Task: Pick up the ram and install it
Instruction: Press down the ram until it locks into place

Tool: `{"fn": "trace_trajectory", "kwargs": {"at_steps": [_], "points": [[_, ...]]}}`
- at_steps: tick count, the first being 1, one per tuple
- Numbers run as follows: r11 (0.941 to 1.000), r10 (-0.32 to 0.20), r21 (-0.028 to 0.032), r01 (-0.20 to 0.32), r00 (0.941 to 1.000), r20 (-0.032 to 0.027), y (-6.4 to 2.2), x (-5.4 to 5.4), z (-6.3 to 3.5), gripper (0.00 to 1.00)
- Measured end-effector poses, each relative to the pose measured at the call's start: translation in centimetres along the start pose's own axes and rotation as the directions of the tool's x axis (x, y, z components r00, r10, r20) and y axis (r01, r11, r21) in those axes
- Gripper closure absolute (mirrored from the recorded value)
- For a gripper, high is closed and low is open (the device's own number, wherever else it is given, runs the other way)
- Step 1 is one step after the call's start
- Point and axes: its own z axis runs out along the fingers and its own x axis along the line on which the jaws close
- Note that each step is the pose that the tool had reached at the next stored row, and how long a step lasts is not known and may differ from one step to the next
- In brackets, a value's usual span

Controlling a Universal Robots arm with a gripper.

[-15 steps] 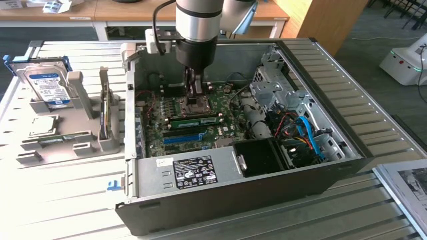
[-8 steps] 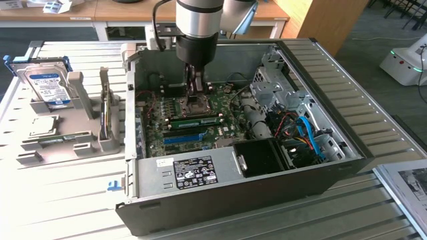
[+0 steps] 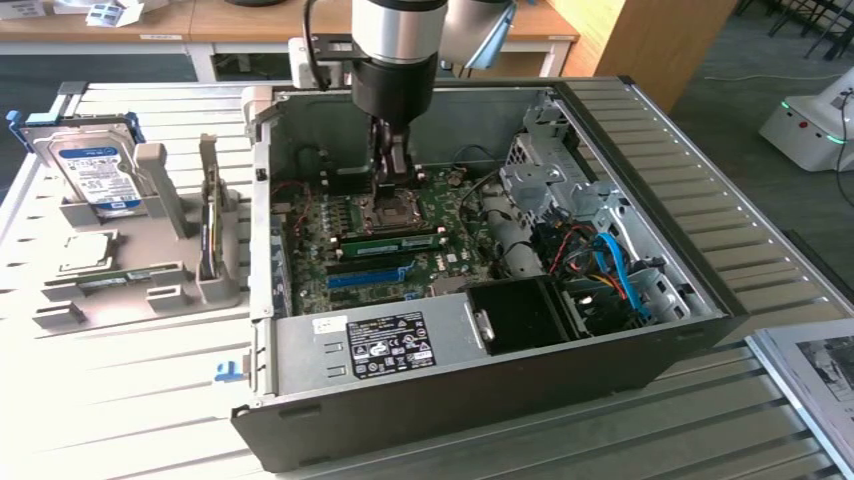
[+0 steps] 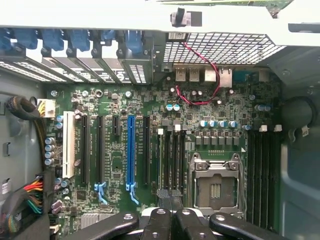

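Exterior view: set high, off the arm, looking down at an angle on the open computer case (image 3: 467, 300) from well back; parts tray on its left. Wrist view: close above, facing straight down inside the case. Shared: the motherboard (image 3: 387, 240) (image 4: 165, 150).

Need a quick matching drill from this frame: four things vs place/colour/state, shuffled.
Things:
1. hard drive
2. claw
3. ram stick
4. long card slot

Descriptions:
A. green, lying along the board inside the case
B. blue
C. standing in the grey rack outside the case, on the exterior view's left
D. shut, just above the board

Pairs: 1-C, 2-D, 3-A, 4-B
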Motion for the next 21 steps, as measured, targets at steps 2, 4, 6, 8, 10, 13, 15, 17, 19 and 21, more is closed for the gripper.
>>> {"fn": "trace_trajectory", "kwargs": {"at_steps": [2,4,6,8,10,13,15,17,19,21], "points": [[1.0000,0.000,0.0000,0.000,1.0000,0.0000,0.00,0.0,-0.27,0.90],[1.0000,0.000,0.0000,0.000,1.0000,0.0000,0.01,0.0,-0.54,0.90],[1.0000,0.000,0.0000,0.000,1.0000,0.0000,0.01,0.0,-0.82,0.90],[1.0000,0.000,0.0000,0.000,1.0000,0.0000,0.02,0.0,-1.06,0.90],[1.0000,0.000,-0.0001,0.000,1.0000,-0.0001,0.02,0.0,-1.30,0.90],[1.0000,0.000,0.0000,0.000,1.0000,0.0000,0.02,0.0,-1.60,0.90],[1.0000,0.000,-0.0001,0.000,1.0000,0.0000,0.03,0.0,-1.76,0.90],[1.0000,0.000,0.0000,0.000,1.0000,0.0000,0.03,0.0,-1.93,0.90],[1.0000,0.000,0.0000,0.000,1.0000,-0.0001,0.03,-0.1,-2.09,0.90],[1.0000,0.000,0.0001,0.000,1.0000,0.0002,0.03,-0.1,-2.17,0.90]]}}
